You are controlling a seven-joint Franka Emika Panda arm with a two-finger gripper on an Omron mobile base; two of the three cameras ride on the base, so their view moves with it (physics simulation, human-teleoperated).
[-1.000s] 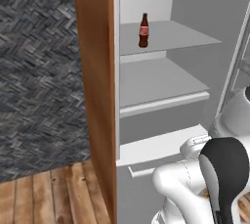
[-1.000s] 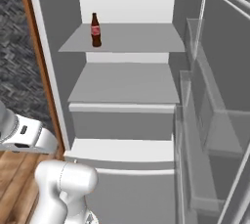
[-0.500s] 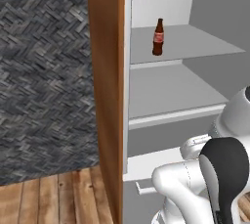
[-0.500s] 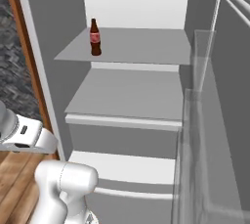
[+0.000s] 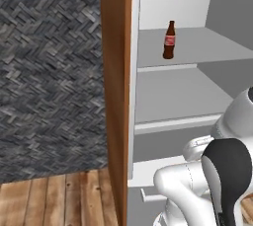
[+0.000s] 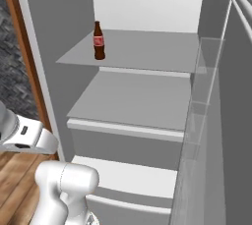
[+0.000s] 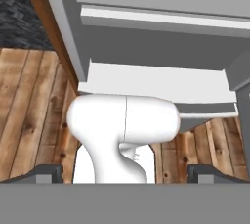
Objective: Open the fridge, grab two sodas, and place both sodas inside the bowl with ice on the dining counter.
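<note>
Left base view: the fridge [image 5: 197, 87] stands open, white interior exposed, wood side panel [image 5: 116, 96] along its left edge. One soda, the cola bottle [image 5: 169, 40], stands upright on the upper shelf [image 5: 217, 47], near that shelf's front left corner. In the right base view the same bottle [image 6: 99, 41] sits at the left of the upper shelf, with a bare middle shelf [image 6: 138, 103] below it and the open door's clear bins [image 6: 202, 101] at the right. No red can is visible on either shelf. The bowl and the dining counter are not in these frames.

Hand view: the gripper [image 7: 125, 174] points downward toward the wood floor [image 7: 29, 115] and the fridge's lower front edge. Its two dark fingertips [image 7: 46, 173] sit far apart at the bottom corners, so the claw is spread wide with nothing between the tips.

Step in hand, as judged: door opening is done; reaching for the first soda has not begun. The arm sits folded low in front of the fridge, well below the bottle.

Next move calls for: raising the hand to upper-shelf height, turning it to face into the cabinet, and approaching the bottle horizontally with the jaws either side of its body. The bottle is tall and narrow, so a sideways nudge would likely tip it. The location of the second soda remains to be found.
</note>
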